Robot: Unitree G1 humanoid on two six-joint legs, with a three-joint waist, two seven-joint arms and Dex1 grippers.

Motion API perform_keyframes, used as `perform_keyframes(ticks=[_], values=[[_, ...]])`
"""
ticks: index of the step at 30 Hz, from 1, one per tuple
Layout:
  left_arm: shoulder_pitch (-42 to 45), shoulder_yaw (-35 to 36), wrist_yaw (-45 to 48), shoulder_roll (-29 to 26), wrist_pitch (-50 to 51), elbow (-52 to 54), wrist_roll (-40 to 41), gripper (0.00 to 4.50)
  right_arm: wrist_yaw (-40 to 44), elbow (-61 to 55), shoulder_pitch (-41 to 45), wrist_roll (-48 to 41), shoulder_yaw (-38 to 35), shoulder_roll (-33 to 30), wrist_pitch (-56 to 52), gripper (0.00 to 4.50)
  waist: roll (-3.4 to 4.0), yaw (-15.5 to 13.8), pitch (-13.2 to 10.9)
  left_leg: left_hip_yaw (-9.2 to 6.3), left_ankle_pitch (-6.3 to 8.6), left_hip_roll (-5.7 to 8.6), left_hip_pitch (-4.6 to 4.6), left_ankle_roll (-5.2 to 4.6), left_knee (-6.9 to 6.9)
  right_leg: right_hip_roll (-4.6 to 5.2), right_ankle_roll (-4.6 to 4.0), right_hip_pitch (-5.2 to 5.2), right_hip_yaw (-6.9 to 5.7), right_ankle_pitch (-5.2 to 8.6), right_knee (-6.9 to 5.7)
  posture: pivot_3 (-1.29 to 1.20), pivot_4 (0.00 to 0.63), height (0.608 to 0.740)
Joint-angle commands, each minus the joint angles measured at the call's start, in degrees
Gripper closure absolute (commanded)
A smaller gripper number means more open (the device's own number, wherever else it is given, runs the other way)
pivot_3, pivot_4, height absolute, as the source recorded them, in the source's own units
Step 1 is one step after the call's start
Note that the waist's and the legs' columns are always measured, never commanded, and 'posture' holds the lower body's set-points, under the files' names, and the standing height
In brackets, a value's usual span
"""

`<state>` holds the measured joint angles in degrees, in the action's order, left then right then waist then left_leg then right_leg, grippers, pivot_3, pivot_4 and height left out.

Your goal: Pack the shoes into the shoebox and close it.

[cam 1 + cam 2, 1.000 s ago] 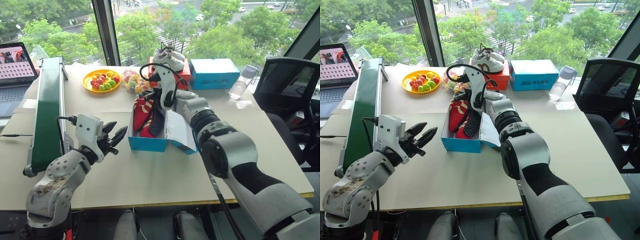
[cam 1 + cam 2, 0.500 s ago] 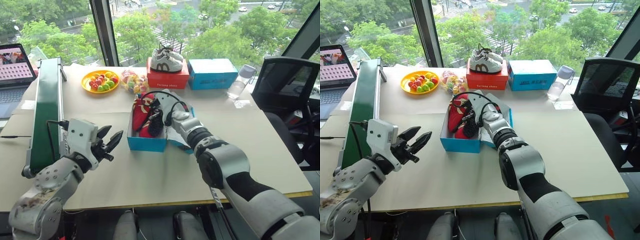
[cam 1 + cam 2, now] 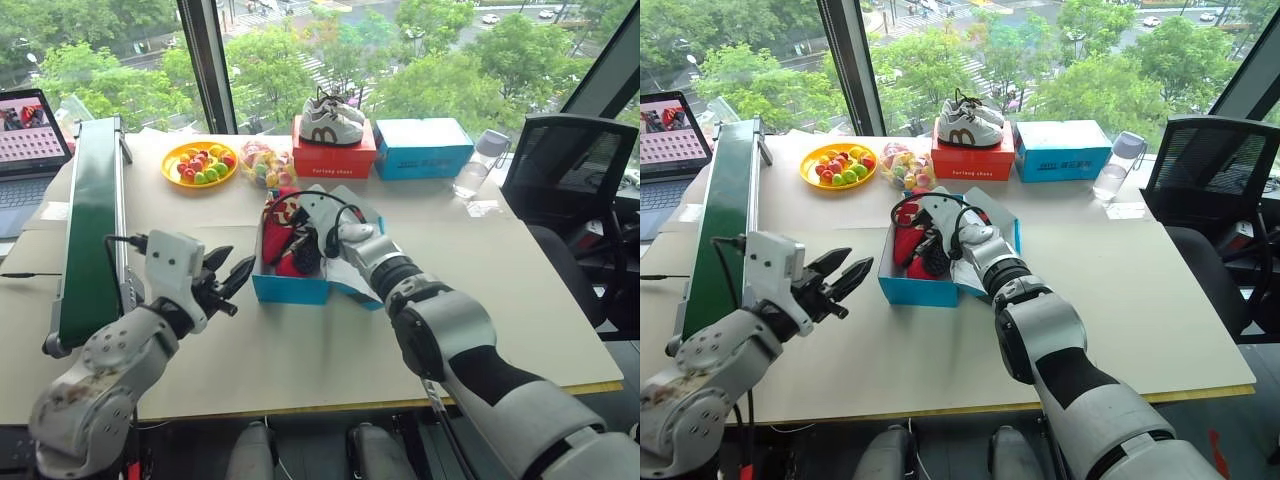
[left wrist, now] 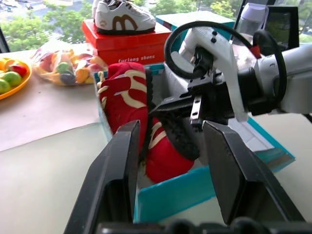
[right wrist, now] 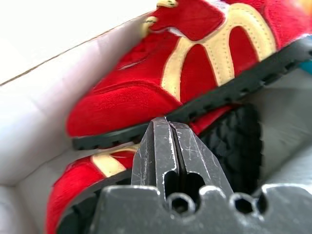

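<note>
- Red suede shoes (image 4: 127,100), two of them with cream curved markings and black treaded soles, lay inside the shoebox (image 3: 291,288), one tipped on its side against the other.
- The shoebox was bright blue outside and white inside, standing open on the tan table (image 3: 300,350) with its lid (image 3: 352,262) folded out beneath the right forearm.
- The right gripper (image 5: 169,127) reached into the box with its two black fingers pressed together, their tips against the dark sole edge of the upper shoe and clamped on nothing.
- The left gripper (image 3: 228,277) hovered just short of the box's near left corner, its fingers parted and empty, pointing towards the shoes.
- Beyond the right gripper, near the window, a red box (image 3: 334,158) carried white-grey sneakers (image 3: 333,122) with a brown curved mark.
- Beside that red box, on its right, stood a plainer blue box (image 3: 424,147), closed, and further right a clear bottle (image 3: 476,165).
- Further from the left gripper, at the table's far side, a yellow plate (image 3: 200,162) held small coloured fruits, and a clear bag (image 3: 263,161) of similar pieces lay just beside it.
- To the left of the left gripper a green conveyor belt (image 3: 92,230) ran along the table, with a laptop (image 3: 27,145) past it.
</note>
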<state>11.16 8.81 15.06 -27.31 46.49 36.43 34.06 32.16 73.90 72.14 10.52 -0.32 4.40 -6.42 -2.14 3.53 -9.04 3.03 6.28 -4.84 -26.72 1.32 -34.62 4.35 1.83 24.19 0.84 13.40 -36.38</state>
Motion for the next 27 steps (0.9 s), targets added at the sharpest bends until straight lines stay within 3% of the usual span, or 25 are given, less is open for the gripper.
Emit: perform_keyframes(ticks=[1,5,8,14,18,20,24,27], values=[[1.48,-1.27,1.84,0.56,-3.19,-1.31,-1.05,2.35,1.48,-1.98,-1.24,-1.10,0.75,-0.48,-0.14,4.49,0.00,0.08,0.00,0.00,0.00,0.00,0.00,0.00,0.00,0.00,0.00,0.00,0.00,0.00,-0.01,0.00,0.150,0.740],[2.07,-2.92,3.19,1.38,-4.76,-3.33,-1.90,2.35,3.79,-8.56,1.89,-7.22,-3.78,-4.55,-4.28,4.49,0.00,-0.37,-0.01,0.00,0.00,0.01,-0.03,0.02,-0.05,0.02,0.00,0.04,0.00,0.01,-0.13,0.00,0.150,0.740],[2.61,-3.71,4.03,2.02,-5.78,-4.80,-2.53,2.35,6.89,-20.18,2.16,-13.74,-7.24,-7.29,-13.92,4.49,0.01,-1.11,-0.03,0.00,0.00,0.02,-0.09,0.02,-0.11,0.02,0.01,0.11,0.00,0.01,-0.21,0.00,0.150,0.740],[3.68,-5.27,6.15,2.50,-8.03,-7.89,-4.23,2.35,2.40,-60.62,-4.90,-36.00,-19.63,-11.61,-53.01,4.49,0.02,-2.41,-0.03,-0.02,-0.01,0.01,-0.22,0.00,-0.10,0.03,0.02,0.19,-0.01,0.10,-0.29,0.00,0.150,0.740],[4.13,-4.86,8.42,1.46,-9.66,-10.09,-5.08,2.35,-0.68,-84.42,-15.73,-45.62,-25.25,-15.29,-77.88,4.49,0.01,-3.45,-0.02,-0.01,0.01,0.02,-0.20,0.02,-0.15,0.07,0.00,0.13,-0.06,0.14,-0.28,0.00,0.150,0.740],[4.11,-4.27,10.27,0.11,-10.71,-11.29,-5.56,2.35,-2.09,-92.82,-21.84,-49.99,-26.37,-16.37,-84.80,4.49,0.02,-3.48,-0.01,0.01,0.03,0.02,-0.18,0.06,-0.22,0.08,0.00,0.14,-0.04,0.13,-0.31,0.00,0.150,0.740],[3.55,-1.32,15.93,-4.59,-12.77,-14.11,-4.94,2.35,-7.43,-103.58,-38.38,-61.94,-24.74,-18.07,-86.08,4.49,0.05,-3.12,0.00,0.03,0.05,0.01,-0.10,0.09,-0.15,0.08,-0.13,0.17,-0.01,0.20,-0.36,0.00,0.150,0.740],[1.99,1.75,21.91,-10.09,-13.91,-16.69,-4.03,2.35,-15.33,-106.54,-48.03,-60.38,-23.17,-13.60,-86.08,4.49,0.06,-2.20,0.00,0.02,0.02,-0.02,0.06,0.03,-0.07,0.04,-0.21,0.13,0.04,0.33,-0.41,0.00,0.150,0.740]])
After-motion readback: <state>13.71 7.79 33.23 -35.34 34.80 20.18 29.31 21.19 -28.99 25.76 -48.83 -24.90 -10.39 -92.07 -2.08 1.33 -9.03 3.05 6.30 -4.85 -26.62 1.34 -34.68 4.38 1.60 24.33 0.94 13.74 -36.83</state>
